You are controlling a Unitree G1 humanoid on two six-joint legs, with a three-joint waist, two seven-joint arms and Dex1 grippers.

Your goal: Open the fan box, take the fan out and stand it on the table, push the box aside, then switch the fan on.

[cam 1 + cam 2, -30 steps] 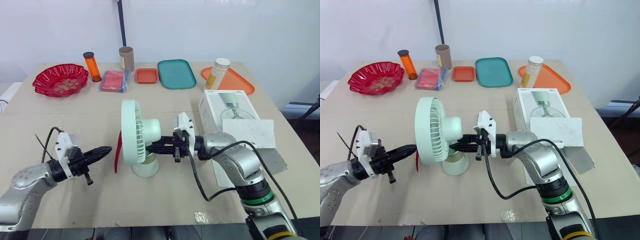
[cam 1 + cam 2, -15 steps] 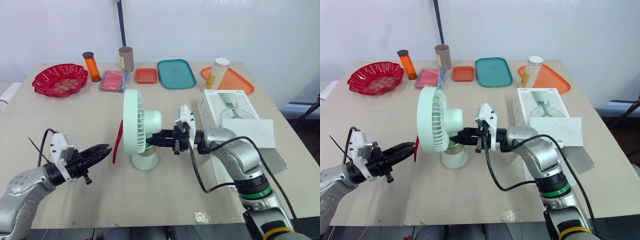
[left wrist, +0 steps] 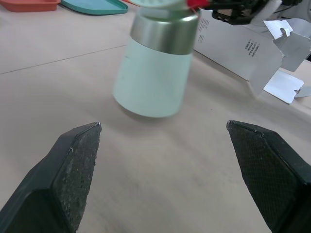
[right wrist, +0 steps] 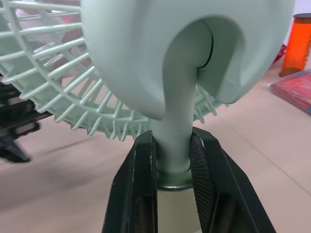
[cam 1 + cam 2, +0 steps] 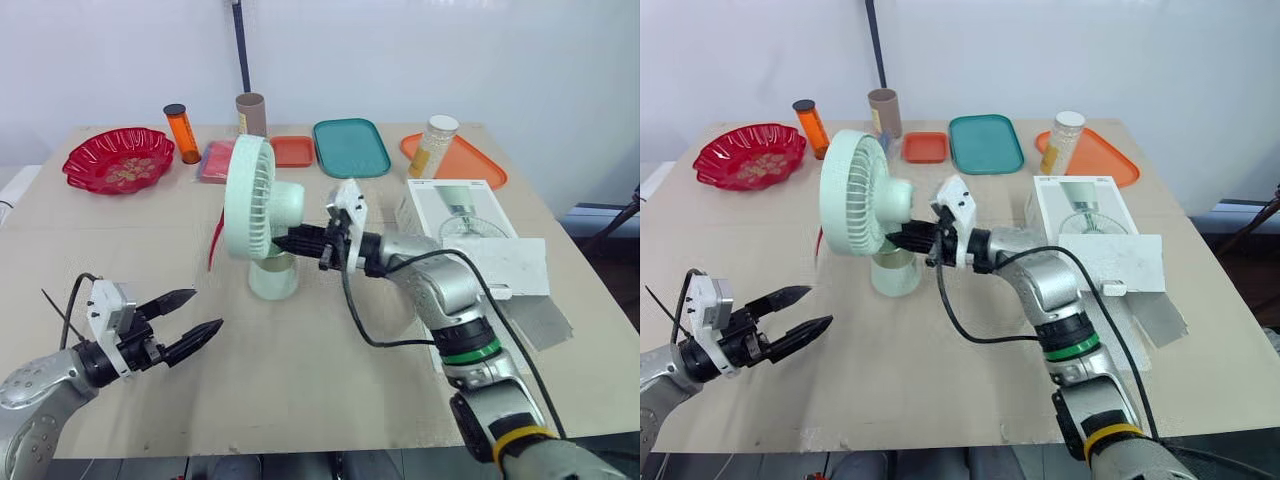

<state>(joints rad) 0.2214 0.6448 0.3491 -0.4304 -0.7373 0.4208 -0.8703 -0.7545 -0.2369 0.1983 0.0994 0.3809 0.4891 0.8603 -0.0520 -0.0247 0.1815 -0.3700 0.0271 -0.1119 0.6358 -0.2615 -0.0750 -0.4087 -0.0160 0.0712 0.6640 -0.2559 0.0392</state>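
A pale green fan point(image 5: 250, 200) with a round base point(image 5: 272, 278) is at mid-table, its grille facing left. My right gripper point(image 5: 288, 242) is shut on the fan's neck point(image 4: 174, 121), one finger point(image 4: 141, 165) on each side. In the left wrist view the base point(image 3: 155, 73) looks tilted; whether it rests on the table I cannot tell. A red strip point(image 5: 215, 240) hangs by the grille. My left gripper point(image 5: 202, 312) stands open near the front left edge, apart from the fan, with nothing between its fingers point(image 3: 77, 150). The white fan box point(image 5: 455, 215) lies to the right with its flap point(image 5: 510, 265) open.
Along the far edge stand a red bowl point(image 5: 118, 160), an orange bottle point(image 5: 181, 132), a brown tube point(image 5: 250, 115), a red packet point(image 5: 212, 158), a small orange tray point(image 5: 293, 151), a teal tray point(image 5: 351, 148) and an orange tray point(image 5: 470, 160) with a jar point(image 5: 435, 145).
My right gripper has carried the fan farther from me and to the left. My left gripper has gone from shut to wide open and drawn back toward the front edge.
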